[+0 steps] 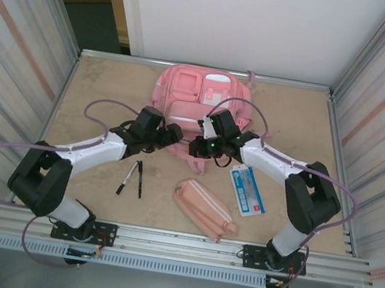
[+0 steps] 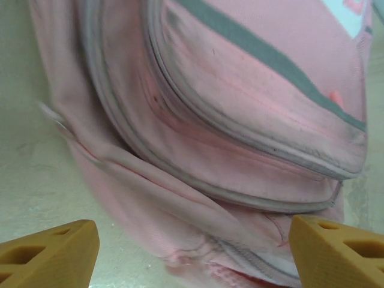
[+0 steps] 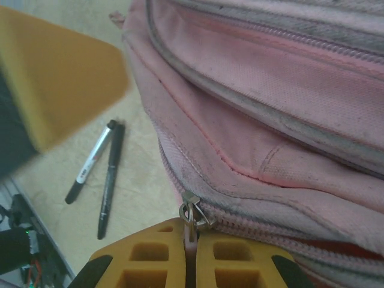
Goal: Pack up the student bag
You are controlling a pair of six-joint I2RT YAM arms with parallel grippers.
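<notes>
The student bag (image 1: 200,101) is a large pink backpack lying flat at the back middle of the table. My right gripper (image 3: 191,240) is shut on the pink pull tab of a zip slider (image 3: 193,211) at the bag's near lower edge. In the top view this gripper (image 1: 199,147) sits at the bag's front edge. My left gripper (image 1: 169,136) is just to its left, open. Its yellow fingertips (image 2: 51,255) stand wide apart in the left wrist view, over the bag's (image 2: 228,138) lower corner, with nothing between them.
A black pen and a white pen with black ends lie side by side near the left arm, and show again in the right wrist view (image 3: 102,171). A small pink pencil case (image 1: 204,206) lies at the front middle. A blue and white packet (image 1: 247,190) lies right of it. Metal walls enclose the table.
</notes>
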